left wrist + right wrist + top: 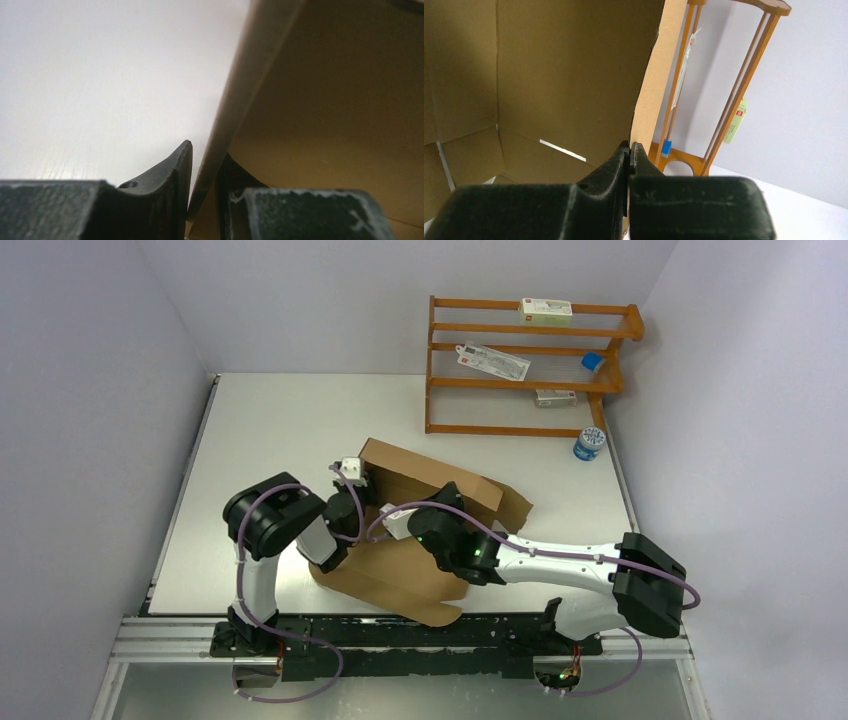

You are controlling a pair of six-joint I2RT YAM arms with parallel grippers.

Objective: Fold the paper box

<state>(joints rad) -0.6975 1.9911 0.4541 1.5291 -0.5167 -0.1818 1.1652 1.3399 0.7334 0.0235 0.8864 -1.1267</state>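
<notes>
Pinching paper box (400, 575) | left gripper (205, 156) clamps panel edge | right gripper (629, 148) clamps flap edge (raised)

Pale lilac walls (300, 300), white tabletop (290, 420), orange wooden rack (480, 383) back right, seemingly even light

We find the paper box (400, 575) on the desk (280, 420) near the front edge, with the left tool (205, 167) pinching its left wall and the right tool (629, 150) pinching a raised flap. Behind, to the right, a shelf rack (530, 370) carries cartons (546, 311); a jar (588, 444) stands beside it.
</notes>
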